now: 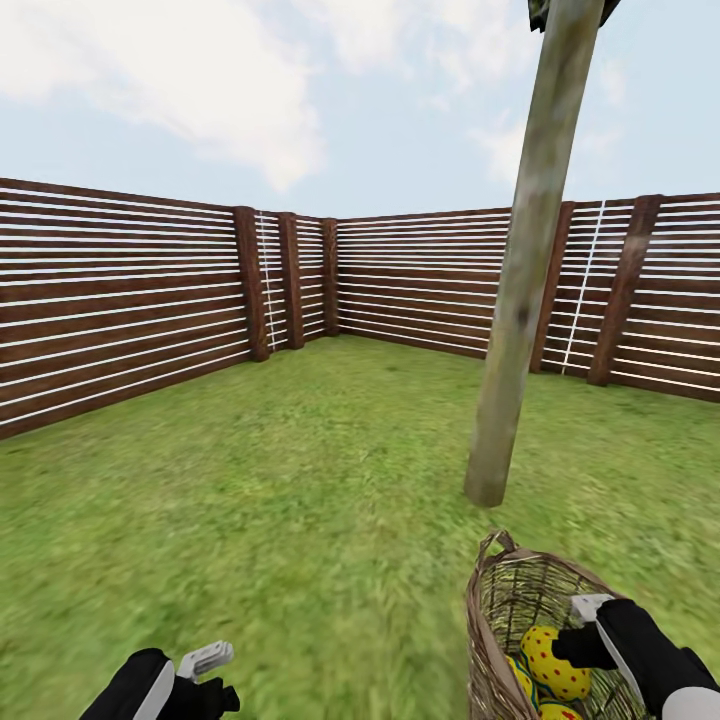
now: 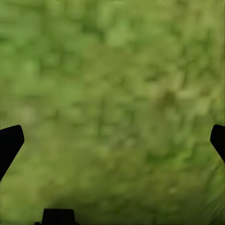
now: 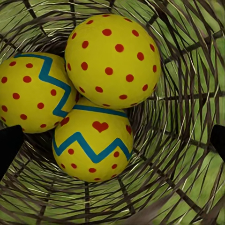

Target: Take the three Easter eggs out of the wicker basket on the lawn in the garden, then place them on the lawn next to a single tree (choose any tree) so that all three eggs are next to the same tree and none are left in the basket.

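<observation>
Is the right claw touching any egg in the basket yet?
Apart. In the right wrist view the right claw has both tips wide at the edges, clear of the three eggs in the basket.

The left arm sits low at the robot's left side, its black forearm ending in the left gripper (image 1: pixel 205 672), whose pale finger points forward and up; in its wrist view the two dark fingertips (image 2: pixel 10 143) stand far apart, wide open. The right arm reaches forward and down, and the right gripper (image 1: pixel 585 625) also has its fingertips (image 3: pixel 9 145) spread wide, holding nothing.
</observation>
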`<state>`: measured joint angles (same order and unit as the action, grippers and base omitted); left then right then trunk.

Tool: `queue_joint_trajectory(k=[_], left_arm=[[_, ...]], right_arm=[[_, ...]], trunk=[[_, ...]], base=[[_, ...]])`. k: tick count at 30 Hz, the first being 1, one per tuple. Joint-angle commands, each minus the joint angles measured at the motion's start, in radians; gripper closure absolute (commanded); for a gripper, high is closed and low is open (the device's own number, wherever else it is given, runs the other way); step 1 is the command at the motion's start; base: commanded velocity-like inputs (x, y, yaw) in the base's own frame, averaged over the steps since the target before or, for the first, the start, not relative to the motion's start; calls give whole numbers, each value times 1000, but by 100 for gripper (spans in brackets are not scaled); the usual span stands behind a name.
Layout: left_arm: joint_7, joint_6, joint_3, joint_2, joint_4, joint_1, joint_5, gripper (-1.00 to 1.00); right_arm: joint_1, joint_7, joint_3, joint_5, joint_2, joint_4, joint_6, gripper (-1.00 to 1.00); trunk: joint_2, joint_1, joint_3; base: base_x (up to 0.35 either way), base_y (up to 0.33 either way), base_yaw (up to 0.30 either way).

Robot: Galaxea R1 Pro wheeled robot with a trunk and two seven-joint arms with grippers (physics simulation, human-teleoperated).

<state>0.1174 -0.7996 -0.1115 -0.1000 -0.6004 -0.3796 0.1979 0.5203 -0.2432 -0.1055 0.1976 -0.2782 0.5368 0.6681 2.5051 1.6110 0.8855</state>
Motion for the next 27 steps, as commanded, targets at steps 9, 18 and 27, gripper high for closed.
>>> queue_joint_trajectory(k=[9, 18, 27], left_arm=[[5, -4, -2, 0, 1, 0, 0, -100], [4, -3, -3, 0, 1, 0, 0, -100], [2, -3, -1, 2, 1, 0, -1, -100]], right_arm=[[1, -7, -3, 11, 7, 2, 4, -100], [1, -7, -4, 11, 6, 2, 4, -100], [0, -7, -3, 11, 7, 2, 4, -100]], trunk=[[0, 0, 1], [0, 0, 1], [1, 1, 13]], base=[[174, 0, 0], [270, 0, 0], [12, 0, 0]])
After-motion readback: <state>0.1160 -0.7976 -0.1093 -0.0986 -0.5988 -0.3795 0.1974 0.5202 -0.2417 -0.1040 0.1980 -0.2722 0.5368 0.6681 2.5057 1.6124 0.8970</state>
